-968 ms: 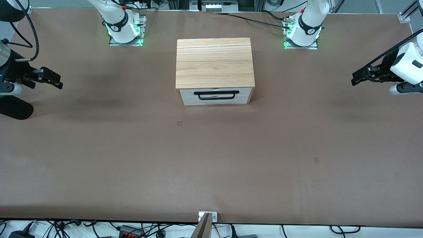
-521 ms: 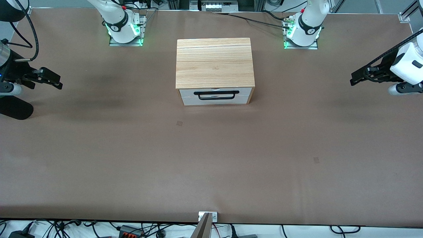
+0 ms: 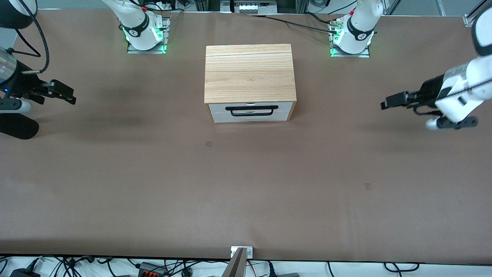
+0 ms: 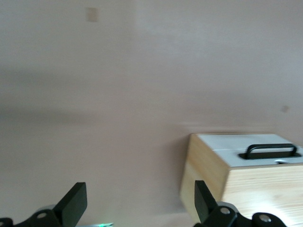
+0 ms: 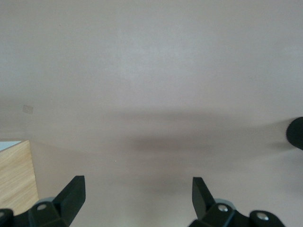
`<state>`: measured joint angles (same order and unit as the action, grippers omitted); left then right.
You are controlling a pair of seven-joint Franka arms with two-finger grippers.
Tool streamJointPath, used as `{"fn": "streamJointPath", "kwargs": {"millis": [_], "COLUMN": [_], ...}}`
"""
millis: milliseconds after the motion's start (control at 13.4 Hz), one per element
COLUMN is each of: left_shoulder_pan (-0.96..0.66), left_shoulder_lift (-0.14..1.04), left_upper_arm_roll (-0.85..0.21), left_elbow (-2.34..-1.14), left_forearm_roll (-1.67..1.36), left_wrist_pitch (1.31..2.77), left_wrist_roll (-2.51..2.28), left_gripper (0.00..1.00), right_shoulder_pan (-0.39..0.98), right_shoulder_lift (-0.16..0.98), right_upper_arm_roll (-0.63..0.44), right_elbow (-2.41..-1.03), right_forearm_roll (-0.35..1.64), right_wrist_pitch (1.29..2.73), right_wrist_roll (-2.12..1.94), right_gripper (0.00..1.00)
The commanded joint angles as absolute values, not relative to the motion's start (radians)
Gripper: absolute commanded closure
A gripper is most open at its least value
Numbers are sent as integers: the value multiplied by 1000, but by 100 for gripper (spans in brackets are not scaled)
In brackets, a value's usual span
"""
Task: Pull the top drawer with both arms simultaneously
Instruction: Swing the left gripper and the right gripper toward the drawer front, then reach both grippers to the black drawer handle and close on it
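1. The top drawer (image 3: 251, 108) sits shut in the wooden cabinet (image 3: 250, 73), mid-worktop (image 3: 246, 184), its black handle (image 3: 251, 110) facing the front camera.
2. Both arms hang well apart from it: left end effector (image 3: 392, 102) and right end effector (image 3: 63, 92), fingers spread.
3. I'd bring both to the handle's ends evenly, then pull straight.

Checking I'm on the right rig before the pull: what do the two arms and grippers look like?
Both arms are white with black joint bands. Their bases sit on metal plates lit green. The left gripper and the right gripper are small and black, with two flat, angular fingers. Black cables trail along the arms. The right arm's wrist is silvery with a tiny blue light.
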<state>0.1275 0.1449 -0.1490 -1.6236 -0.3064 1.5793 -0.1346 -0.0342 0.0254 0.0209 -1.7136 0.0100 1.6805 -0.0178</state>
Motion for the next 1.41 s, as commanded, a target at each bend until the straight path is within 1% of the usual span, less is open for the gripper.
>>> {"fn": "streamJointPath", "kwargs": {"millis": [0, 149, 223, 298, 521, 745, 894, 1043, 1191, 1340], "left_shoulder_pan": [121, 130, 133, 132, 130, 106, 95, 92, 80, 80], "left_shoulder_lift": [224, 256, 271, 291, 373, 397, 411, 428, 430, 425], "left_upper_arm_roll": [-156, -155, -155, -155, -156, -160, -167, -173, -205, -216], "left_elbow": [-1560, -1562, -1568, -1572, -1572, -1585, -1641, -1702, -1788, -1885], "left_forearm_roll": [-424, -526, -546, -549, -662, -692, -702, -820, -923, -1078], "left_wrist_pitch": [1580, 1589, 1604, 1609, 1627, 1664, 1739, 1791, 1885, 1930], "left_wrist_roll": [-92, -31, 16, 56, 90, 156, 330, 426, 568, 664], "left_gripper": [0, 0, 0, 0, 0, 0, 0, 0, 0, 0], "right_shoulder_pan": [-12, 21, 31, 55, 112, 170, 227, 280, 301, 316], "right_shoulder_lift": [153, 213, 231, 274, 395, 443, 457, 492, 502, 525], "right_upper_arm_roll": [31, 35, 41, 40, 41, 41, 41, 41, 41, 41], "right_elbow": [-1694, -1675, -1657, -1629, -1556, -1554, -1557, -1566, -1601, -1603], "right_forearm_roll": [58, 81, 122, 161, 199, 430, 501, 601, 751, 843], "right_wrist_pitch": [1692, 1700, 1703, 1709, 1782, 1830, 1867, 1914, 1975, 1990], "right_wrist_roll": [-24, -64, -80, -80, -95, -100, -98, -98, -100, -100], "right_gripper": [0, 0, 0, 0, 0, 0, 0, 0, 0, 0]}}
